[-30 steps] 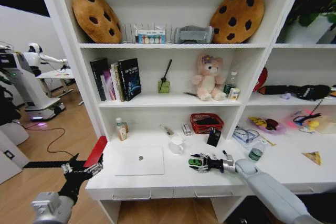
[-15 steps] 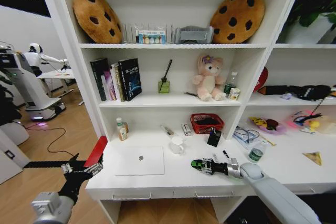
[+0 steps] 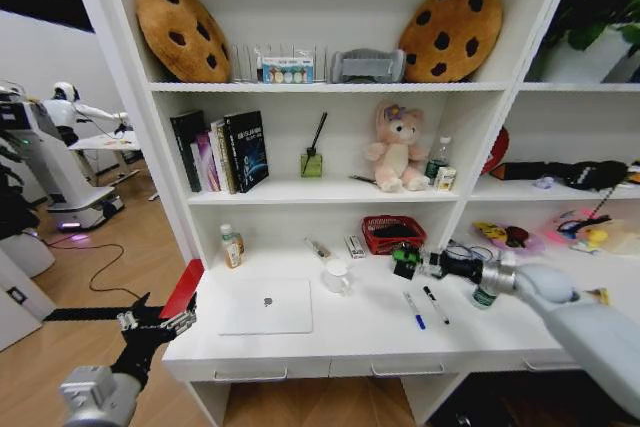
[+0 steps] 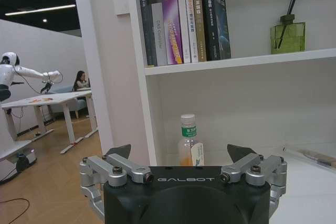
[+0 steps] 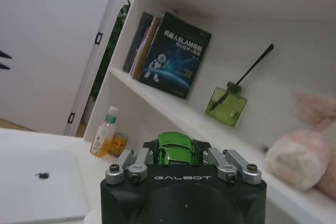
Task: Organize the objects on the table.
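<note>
The long white table (image 3: 350, 339) carries a slim silver laptop (image 3: 265, 307) at its left, also in the right wrist view (image 5: 37, 184). Two pens (image 3: 425, 307) lie side by side right of centre. My right gripper (image 3: 410, 261) hangs above the table near the red basket, shut on the tiny green-and-black gadget (image 3: 404, 256), which shows as a green car shape (image 5: 177, 149) between the fingers. A yellow triangular piece (image 3: 600, 296) peeks out behind my right arm. My left gripper (image 3: 155, 325) stands open, low beside the table's left end (image 4: 181, 153).
A white cup (image 3: 336, 275), a red basket (image 3: 392, 234) and a small orange bottle (image 3: 231, 246) stand at the back of the table. A red object (image 3: 183, 289) leans at its left edge. Shelves above hold books (image 3: 222, 152), a pink bear (image 3: 398, 147) and a green diffuser (image 3: 313, 161).
My right gripper has carried the green-and-black gadget up and back to the right, from the table's front toward the red basket. The two pens now lie uncovered. The left arm stayed still.
</note>
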Motion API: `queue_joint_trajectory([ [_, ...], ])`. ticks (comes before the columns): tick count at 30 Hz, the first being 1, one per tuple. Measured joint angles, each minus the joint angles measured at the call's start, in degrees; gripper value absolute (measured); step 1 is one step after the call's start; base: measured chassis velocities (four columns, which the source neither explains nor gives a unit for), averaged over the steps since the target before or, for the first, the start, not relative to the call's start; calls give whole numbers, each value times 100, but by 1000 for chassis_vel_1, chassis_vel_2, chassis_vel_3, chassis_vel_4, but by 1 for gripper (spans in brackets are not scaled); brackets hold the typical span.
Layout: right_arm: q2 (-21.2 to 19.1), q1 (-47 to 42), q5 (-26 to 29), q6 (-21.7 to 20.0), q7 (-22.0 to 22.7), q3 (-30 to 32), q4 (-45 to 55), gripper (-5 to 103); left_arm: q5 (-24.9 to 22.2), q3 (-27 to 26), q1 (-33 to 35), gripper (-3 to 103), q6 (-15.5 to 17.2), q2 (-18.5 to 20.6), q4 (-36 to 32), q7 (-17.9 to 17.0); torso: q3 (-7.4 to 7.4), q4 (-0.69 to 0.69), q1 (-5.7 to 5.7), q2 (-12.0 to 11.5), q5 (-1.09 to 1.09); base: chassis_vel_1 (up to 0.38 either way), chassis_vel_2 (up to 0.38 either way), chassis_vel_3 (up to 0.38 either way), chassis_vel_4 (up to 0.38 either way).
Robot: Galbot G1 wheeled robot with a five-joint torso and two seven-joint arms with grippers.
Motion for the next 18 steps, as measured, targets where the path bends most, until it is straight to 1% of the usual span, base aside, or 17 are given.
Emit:
queue_joint_trajectory([
  [1, 0, 0, 0, 0, 0, 0, 0, 36, 0, 0, 0, 100, 0, 0, 0, 0, 0, 0, 0, 0, 0, 0, 0, 0, 0],
  [2, 70, 302, 29, -54, 43, -222, -69, 36, 0, 0, -1, 100, 0, 0, 0, 1, 0, 1, 0, 0, 0, 0, 0, 0, 0],
  [3, 311, 1095, 54, -196, 164, -760, -288, 36, 0, 0, -1, 100, 0, 0, 0, 0, 1, -1, 1, 0, 5, 0, 0, 0, 0],
  [4, 311, 1095, 54, -196, 164, -760, -288, 36, 0, 0, -1, 100, 0, 0, 0, 0, 1, -1, 1, 0, 5, 0, 0, 0, 0],
  [5, 438, 1432, 54, -242, 209, -970, -398, 36, 0, 0, 0, 100, 1, 0, 0, 0, 1, 0, 1, -1, 5, 0, 0, 0, 0],
  [6, 598, 1779, 46, -278, 248, -1193, -533, 36, 0, 0, 0, 100, 0, 0, 0, 0, 1, 2, 1, 0, 1, 0, 0, 0, 0],
  [7, 961, 2356, -26, -312, 298, -1587, -889, 36, 0, 0, 0, 100, 1, 0, 0, 0, 0, 4, 1, 0, -4, 0, 0, 0, 0],
  [8, 1202, 2646, -79, -313, 320, -1792, -1171, 36, 0, 0, -1, 100, 0, 0, 0, 0, 1, 4, 1, 0, -2, 0, 0, 0, 0],
  [9, 1202, 2646, -79, -313, 320, -1792, -1171, 36, 0, 0, -1, 100, 0, 0, 0, 0, 1, 4, 1, 0, -2, 0, 0, 0, 0],
  [10, 1440, 2886, -133, -314, 332, -1973, -1478, 36, 0, 0, 1, 100, 1, 0, 0, -1, 1, 3, 1, -1, 2, 0, 0, 0, 0],
  [13, 2080, 3468, -326, -264, 338, -2353, -2419, 36, 0, 0, 0, 100, 1, 0, 0, 0, 2, 3, 2, -1, 1, 0, 0, 0, 0],
  [14, 2080, 3468, -326, -264, 338, -2353, -2419, 36, 0, 0, 0, 100, 1, 0, 0, 0, 2, 3, 2, -1, 1, 0, 0, 0, 0],
  [15, 2201, 3588, -371, -235, 335, -2420, -2626, 36, 0, 1, 0, 100, 2, 0, 1, 0, 1, 1, 2, -1, 0, 0, 0, 0, 0],
  [16, 2491, 3861, -468, -159, 312, -2579, -3140, 36, 0, 0, 0, 100, 1, 0, 0, 0, 1, -1, 2, 0, 0, 0, 0, 0, 0],
  [17, 2491, 3861, -468, -159, 312, -2579, -3140, 36, 0, 0, 0, 100, 1, 0, 0, 0, 1, -1, 2, 0, 0, 0, 0, 0, 0],
  [18, 2711, 4047, -508, -88, 302, -2700, -3545, 36, 0, 0, 0, 100, 1, 0, 0, 0, 1, -1, 2, -1, 0, 0, 0, 0, 0],
])
